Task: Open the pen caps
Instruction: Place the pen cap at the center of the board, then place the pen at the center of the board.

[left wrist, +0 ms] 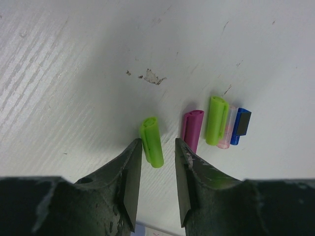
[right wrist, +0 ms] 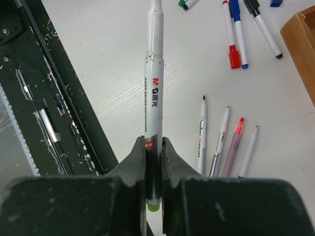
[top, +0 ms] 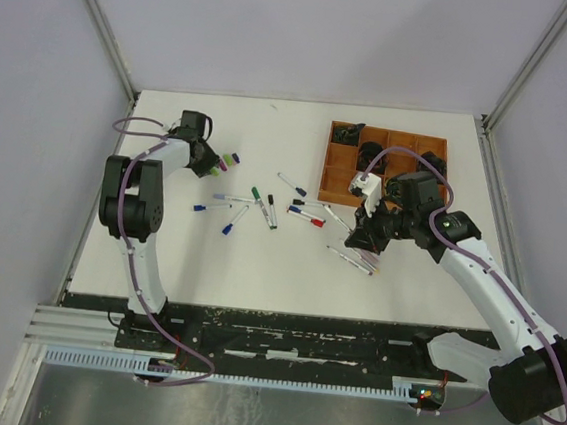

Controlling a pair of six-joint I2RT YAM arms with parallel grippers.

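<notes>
**Right arm.** The right gripper (right wrist: 154, 147) is clenched on a pen (right wrist: 153, 93) near its rear end. In the right wrist view the pen's long axis runs straight from 6 to 12 o'clock. The uncapped green nib points to 12 o'clock, and the green end plug shows below the jaws at 6 o'clock. The pen is held clear above the table (top: 259, 260).

**Left arm.** The left gripper (left wrist: 157, 152) has its jaws released, with a clear gap between them. A green cap (left wrist: 151, 140) lies flat on the table with its near end between the two fingertips. It sits close to the fingertip at 9 o'clock, but contact cannot be confirmed. The cap's long axis runs roughly from 11 to 5 o'clock, with its open mouth toward 11.

**Other caps.** Toward 3 o'clock of the green cap there is a row lying side by side:
- a magenta cap (left wrist: 192, 129)
- a second green cap (left wrist: 215, 119)
- a pale pink cap (left wrist: 225, 129)
- a blue cap (left wrist: 240, 125)

**Other pens.**
- Four uncapped pens (right wrist: 220, 140) lie nearly parallel at 3 o'clock of the right gripper, with their tips toward 12 to 1 o'clock.
- Capped pens (right wrist: 238, 34) lie at 1 o'clock, beside the wooden tray (right wrist: 298, 39).
- In the top view, more pens (top: 254, 205) are scattered at mid-table between the two arms.
</notes>
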